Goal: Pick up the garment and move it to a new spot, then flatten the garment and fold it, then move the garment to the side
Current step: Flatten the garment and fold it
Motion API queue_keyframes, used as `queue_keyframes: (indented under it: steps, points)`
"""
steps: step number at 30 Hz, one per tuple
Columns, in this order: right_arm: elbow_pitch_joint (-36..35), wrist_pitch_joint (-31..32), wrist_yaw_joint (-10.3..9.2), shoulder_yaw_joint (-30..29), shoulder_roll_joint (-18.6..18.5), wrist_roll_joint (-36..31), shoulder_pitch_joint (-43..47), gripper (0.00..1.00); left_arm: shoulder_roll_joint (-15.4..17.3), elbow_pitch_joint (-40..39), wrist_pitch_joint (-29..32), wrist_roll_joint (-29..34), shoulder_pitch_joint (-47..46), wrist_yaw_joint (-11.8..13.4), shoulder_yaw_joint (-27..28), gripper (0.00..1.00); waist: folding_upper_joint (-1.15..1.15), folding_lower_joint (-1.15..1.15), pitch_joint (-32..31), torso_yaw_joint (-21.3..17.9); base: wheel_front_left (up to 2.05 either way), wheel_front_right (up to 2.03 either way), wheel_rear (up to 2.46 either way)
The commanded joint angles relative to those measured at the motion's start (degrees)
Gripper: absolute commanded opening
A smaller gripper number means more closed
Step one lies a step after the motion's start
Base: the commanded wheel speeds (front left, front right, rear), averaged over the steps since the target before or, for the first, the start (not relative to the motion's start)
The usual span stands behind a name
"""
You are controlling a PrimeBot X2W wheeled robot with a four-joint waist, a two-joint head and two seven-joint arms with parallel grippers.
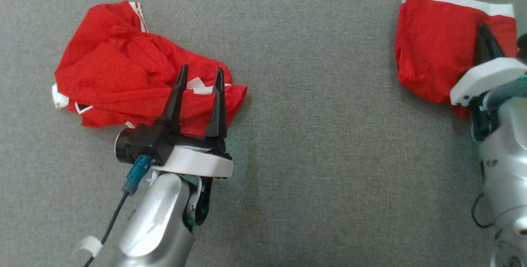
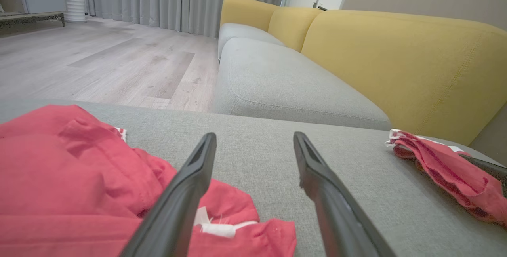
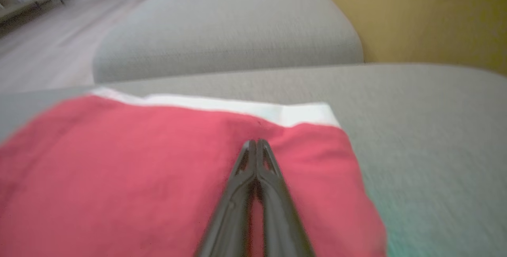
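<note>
1. Closest to view, the left gripper (image 1: 201, 69) hangs with its jaws spread wide over the edge of the crumpled red garment (image 1: 119, 65).
2. The folded red garment (image 1: 436, 40) lies far right, with the right gripper (image 3: 253, 143) on it, fingers pressed together.
3. Both garments lie on the grey cushion (image 1: 321, 135).

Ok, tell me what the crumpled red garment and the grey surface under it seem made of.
Crumpled red garment: thin woven or knit cloth, matte; it creases softly and has white trim. Grey surface: coarse woven upholstery, matte; a fine flecked weave shows.
</note>
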Motion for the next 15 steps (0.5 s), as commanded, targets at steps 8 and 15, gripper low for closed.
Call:
queue_keyframes:
  steps: [8,15]
  points:
    - [1.8,-5.4,-0.10,10.6,5.9,-0.1,-3.9,0.00,0.4,-1.7,-0.5,-0.2,-0.3,0.5,2.0,1.00,0.00,-0.01,-1.3,0.0,0.00,0.00,0.00]
    - [9.3,-5.6,-0.10,16.1,7.5,1.3,-2.6,0.00,0.4,-1.5,-0.5,-0.3,-0.1,0.6,1.8,1.00,0.00,-0.01,-2.3,-0.3,0.00,0.00,0.00]
